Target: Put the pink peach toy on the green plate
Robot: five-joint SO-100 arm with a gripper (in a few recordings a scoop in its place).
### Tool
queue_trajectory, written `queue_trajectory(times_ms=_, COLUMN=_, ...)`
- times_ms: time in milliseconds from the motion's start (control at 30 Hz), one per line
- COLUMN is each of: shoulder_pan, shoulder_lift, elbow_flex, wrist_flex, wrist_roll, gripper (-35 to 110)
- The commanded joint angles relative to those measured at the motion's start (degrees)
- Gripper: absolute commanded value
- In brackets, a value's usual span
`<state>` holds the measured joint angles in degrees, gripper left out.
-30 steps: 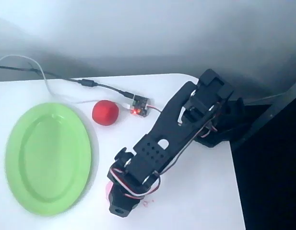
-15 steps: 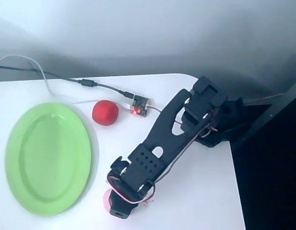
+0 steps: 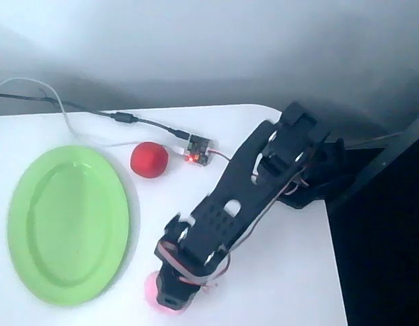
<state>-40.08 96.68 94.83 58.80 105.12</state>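
The pink peach toy (image 3: pixel 153 288) lies near the table's front edge, mostly covered from above by my black gripper (image 3: pixel 171 297); only a pink rim shows at its left and lower side. The gripper's head points down over the toy and hides its own fingers, so I cannot tell whether they are open or shut. The light-green oval plate (image 3: pixel 66 224) lies flat to the left with nothing on it, a short gap away from the toy.
A plain red ball (image 3: pixel 149 159) sits behind the plate's right rim. Beside it lies a small circuit board (image 3: pixel 198 150) with a lit red light, with cables (image 3: pixel 94 114) running off to the back left. The arm's base (image 3: pixel 314 180) stands at the table's right edge.
The gripper head has shifted a little toward the front edge, and the pink patch under it has shifted the same way, with more pink now showing below the gripper.
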Motion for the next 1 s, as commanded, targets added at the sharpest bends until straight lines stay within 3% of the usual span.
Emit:
queue_trajectory(times_ms=0, shoulder_pan=6.9, shoulder_lift=9.4, elbow_flex=-1.0, wrist_flex=0.9, wrist_roll=-7.2, gripper=0)
queue_trajectory(times_ms=200, shoulder_pan=20.2, shoulder_lift=9.5, elbow_flex=-3.2, wrist_flex=-0.2, wrist_roll=-19.0, gripper=0)
queue_trajectory(times_ms=400, shoulder_pan=28.4, shoulder_lift=-4.1, elbow_flex=-11.5, wrist_flex=-6.3, wrist_roll=-24.3, gripper=0)
queue_trajectory(times_ms=633, shoulder_pan=30.7, shoulder_lift=-23.0, elbow_flex=-29.4, wrist_flex=-6.3, wrist_roll=-30.6, gripper=0)
queue_trajectory(times_ms=967, shoulder_pan=29.6, shoulder_lift=-27.3, elbow_flex=-30.0, wrist_flex=-6.0, wrist_roll=-30.9, gripper=0)
